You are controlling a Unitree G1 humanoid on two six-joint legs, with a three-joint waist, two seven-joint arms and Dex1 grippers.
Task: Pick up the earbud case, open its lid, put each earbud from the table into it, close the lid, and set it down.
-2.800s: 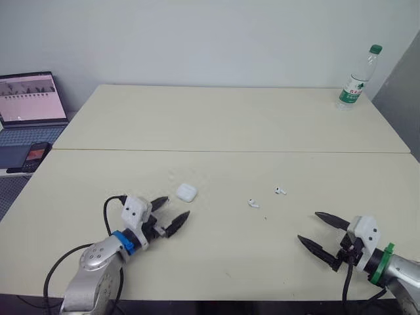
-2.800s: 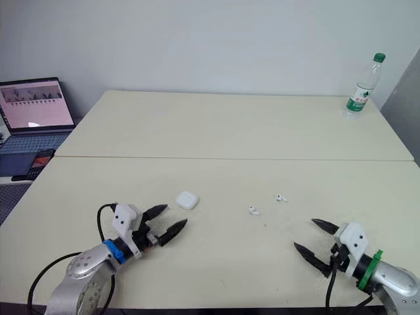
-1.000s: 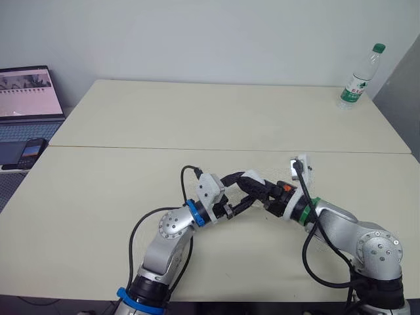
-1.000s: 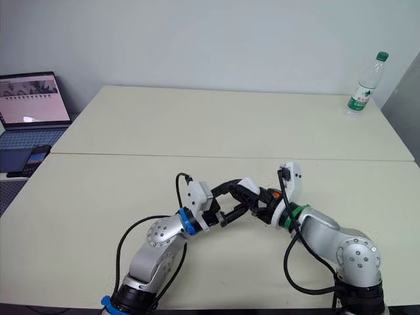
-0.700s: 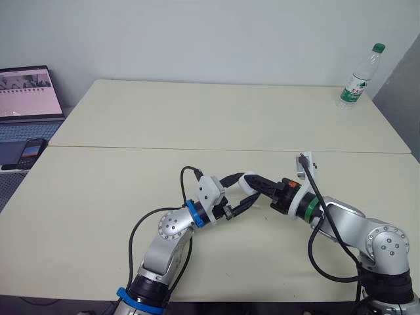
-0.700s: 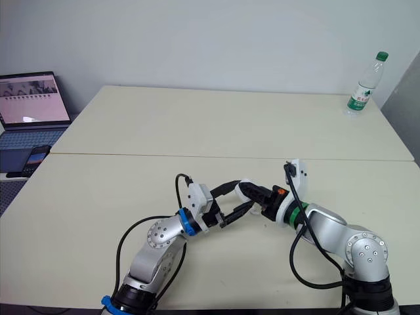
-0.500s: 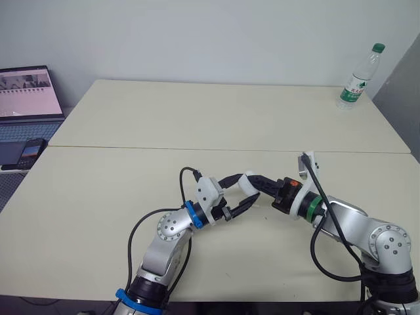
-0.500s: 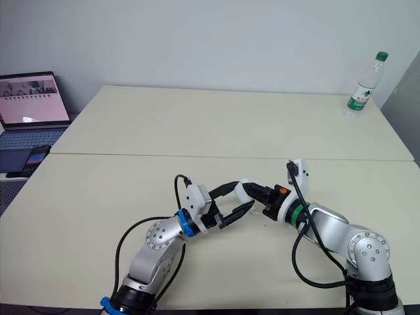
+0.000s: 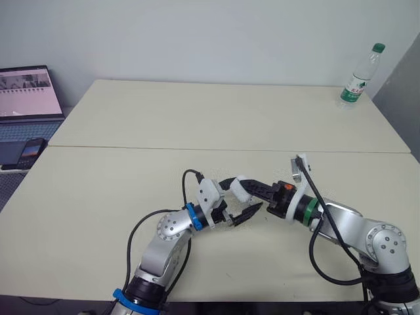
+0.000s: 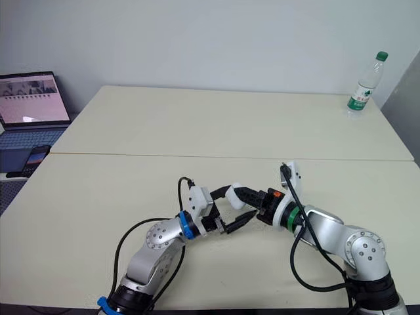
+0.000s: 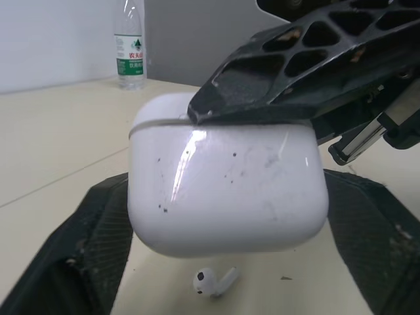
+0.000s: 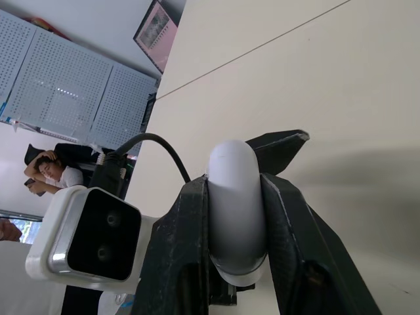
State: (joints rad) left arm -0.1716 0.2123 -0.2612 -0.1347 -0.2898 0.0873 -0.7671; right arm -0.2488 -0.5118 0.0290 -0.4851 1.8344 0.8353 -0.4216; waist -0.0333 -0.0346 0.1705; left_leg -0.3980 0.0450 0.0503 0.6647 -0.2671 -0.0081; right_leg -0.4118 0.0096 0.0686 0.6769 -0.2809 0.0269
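White glossy rounded earbud case [image 11: 226,197], speckled, clamped in right gripper [image 9: 252,189]; left gripper [image 9: 241,198] gapes around it; I count one earbud [image 11: 213,282].

Your two arms meet over the near table [image 9: 98,197], right in the middle. Your right gripper [image 9: 251,189] has the white earbud case [image 9: 237,185] pinched at its fingertips. Your left gripper [image 9: 237,199] sits just beside it, fingers spread, one up against the case, the other lower down. At the far right corner stands a water bottle [image 9: 358,76]. Off the table's left edge are a laptop [image 9: 26,92] and a phone [image 9: 29,152].
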